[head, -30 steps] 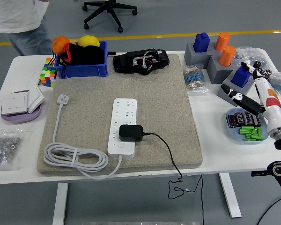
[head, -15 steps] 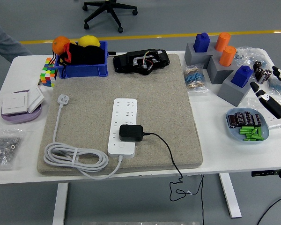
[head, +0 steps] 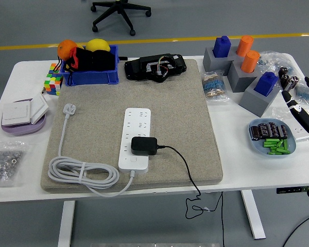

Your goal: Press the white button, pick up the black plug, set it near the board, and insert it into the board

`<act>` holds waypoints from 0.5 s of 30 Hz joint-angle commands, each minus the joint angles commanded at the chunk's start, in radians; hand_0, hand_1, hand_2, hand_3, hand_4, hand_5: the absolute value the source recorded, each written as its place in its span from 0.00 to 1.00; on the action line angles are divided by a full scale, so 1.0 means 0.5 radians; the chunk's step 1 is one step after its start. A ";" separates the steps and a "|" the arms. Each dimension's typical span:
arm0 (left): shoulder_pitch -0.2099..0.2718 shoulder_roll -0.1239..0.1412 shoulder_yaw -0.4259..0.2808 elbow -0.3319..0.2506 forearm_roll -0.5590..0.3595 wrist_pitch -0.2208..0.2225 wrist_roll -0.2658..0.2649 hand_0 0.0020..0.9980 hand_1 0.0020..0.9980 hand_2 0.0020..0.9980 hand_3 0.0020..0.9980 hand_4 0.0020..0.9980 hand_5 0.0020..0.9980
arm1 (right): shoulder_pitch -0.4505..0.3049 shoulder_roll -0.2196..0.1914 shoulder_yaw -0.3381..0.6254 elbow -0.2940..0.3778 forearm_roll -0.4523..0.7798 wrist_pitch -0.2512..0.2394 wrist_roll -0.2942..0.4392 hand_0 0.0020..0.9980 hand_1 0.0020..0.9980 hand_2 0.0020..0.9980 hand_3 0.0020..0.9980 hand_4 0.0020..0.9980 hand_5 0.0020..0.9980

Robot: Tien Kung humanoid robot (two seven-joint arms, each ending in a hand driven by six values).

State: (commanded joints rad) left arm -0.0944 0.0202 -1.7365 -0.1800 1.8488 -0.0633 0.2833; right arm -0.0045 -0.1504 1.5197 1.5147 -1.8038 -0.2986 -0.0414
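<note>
The right hand (head: 305,105) sits at the tabletop's (head: 232,164) right edge, fingers spread and empty as far as the partly cropped view shows. The black plug (head: 143,145) is seated in the white board (head: 135,139) on the grey mat (head: 180,113), with the coiled white cable beside it. A blue dish (head: 253,138) holds green and dark pieces; a blue bin (head: 90,77) holds fruit.

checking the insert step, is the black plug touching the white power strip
Touching. The head view shows the black plug sitting squarely on the white power strip, with no gap visible.
</note>
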 joint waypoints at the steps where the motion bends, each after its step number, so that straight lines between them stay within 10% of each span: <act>1: 0.000 0.000 -0.001 0.000 -0.001 0.001 -0.001 0.63 0.63 0.64 0.69 0.56 0.39 | -0.001 0.000 0.001 -0.001 0.001 0.000 0.001 1.00 1.00 1.00 1.00 1.00 0.98; 15: -0.013 -0.007 0.002 0.000 -0.015 0.003 -0.005 0.63 0.63 0.64 0.70 0.56 0.40 | 0.004 0.006 0.014 -0.018 0.049 0.020 -0.030 1.00 1.00 1.00 1.00 1.00 1.00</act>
State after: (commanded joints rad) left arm -0.1007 0.0166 -1.7354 -0.1800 1.8411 -0.0615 0.2806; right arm -0.0023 -0.1474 1.5265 1.5056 -1.7792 -0.2887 -0.0563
